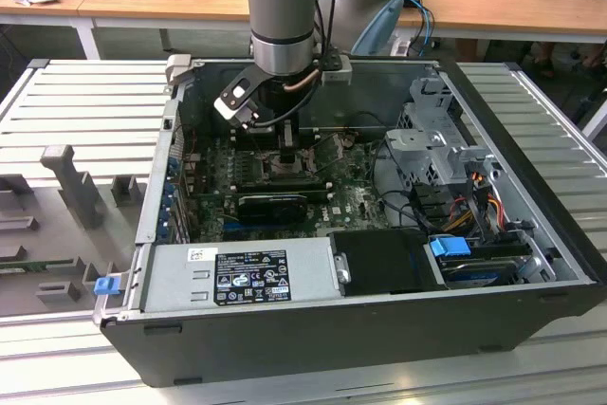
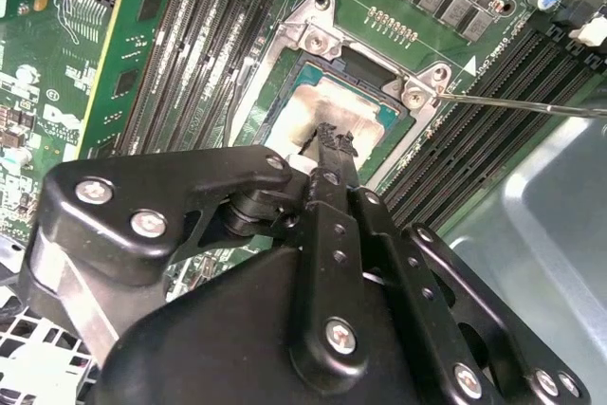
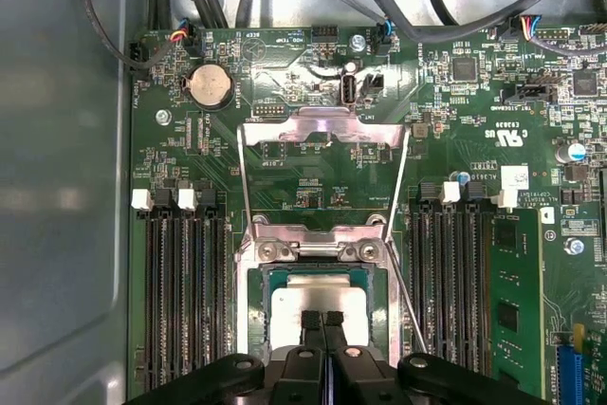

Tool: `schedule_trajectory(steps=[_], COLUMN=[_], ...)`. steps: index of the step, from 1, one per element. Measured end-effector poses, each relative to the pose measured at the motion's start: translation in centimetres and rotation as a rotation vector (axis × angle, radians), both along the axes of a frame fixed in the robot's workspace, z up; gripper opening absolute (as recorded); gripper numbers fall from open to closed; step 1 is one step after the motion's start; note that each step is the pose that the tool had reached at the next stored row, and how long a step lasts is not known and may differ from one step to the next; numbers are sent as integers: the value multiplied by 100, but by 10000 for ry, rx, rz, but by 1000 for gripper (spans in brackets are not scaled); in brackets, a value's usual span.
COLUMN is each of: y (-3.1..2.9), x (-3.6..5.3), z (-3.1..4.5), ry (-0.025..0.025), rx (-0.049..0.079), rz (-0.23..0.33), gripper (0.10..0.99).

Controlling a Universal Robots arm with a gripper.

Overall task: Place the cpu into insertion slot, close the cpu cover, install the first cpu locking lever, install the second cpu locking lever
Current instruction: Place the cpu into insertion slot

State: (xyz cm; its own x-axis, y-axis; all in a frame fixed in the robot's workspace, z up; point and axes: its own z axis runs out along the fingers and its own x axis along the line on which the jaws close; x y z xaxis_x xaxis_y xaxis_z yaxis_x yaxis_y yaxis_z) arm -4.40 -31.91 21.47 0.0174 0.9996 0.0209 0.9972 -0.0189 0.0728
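Cpu sits in the slot, cover is up, pincer shut right over the chip.

Cpu [image 3: 318,293]: small pale tan-silver square, flat in the insertion slot [image 3: 254,301], w/ a dark green margin round it and a silver rim outside that. Long black memory slots [image 3: 180,282] crowd both sides of the socket, so little side room. A thin wire lever [image 3: 406,296] slants along one side. Just beyond the slot the cpu cover [image 3: 322,124] stands flipped open: thin silver frame, big window, board showing thru. Further out are a coin cell [image 3: 211,86] & cables at the board edge, w/ the grey case wall [image 3: 57,187] alongside. Gripper [image 3: 322,318]: fingers pressed together, nothing btwn them, tips at the cpu face. Touching or just above, can't tell. In the exterior view the arm [image 1: 282,7] reaches down into the open case.
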Motion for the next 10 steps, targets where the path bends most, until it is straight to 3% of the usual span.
schedule_trajectory(steps=[10], y=[0], x=[0], z=[19], ry=[-1], rx=[0], rz=[-2], gripper=[106])
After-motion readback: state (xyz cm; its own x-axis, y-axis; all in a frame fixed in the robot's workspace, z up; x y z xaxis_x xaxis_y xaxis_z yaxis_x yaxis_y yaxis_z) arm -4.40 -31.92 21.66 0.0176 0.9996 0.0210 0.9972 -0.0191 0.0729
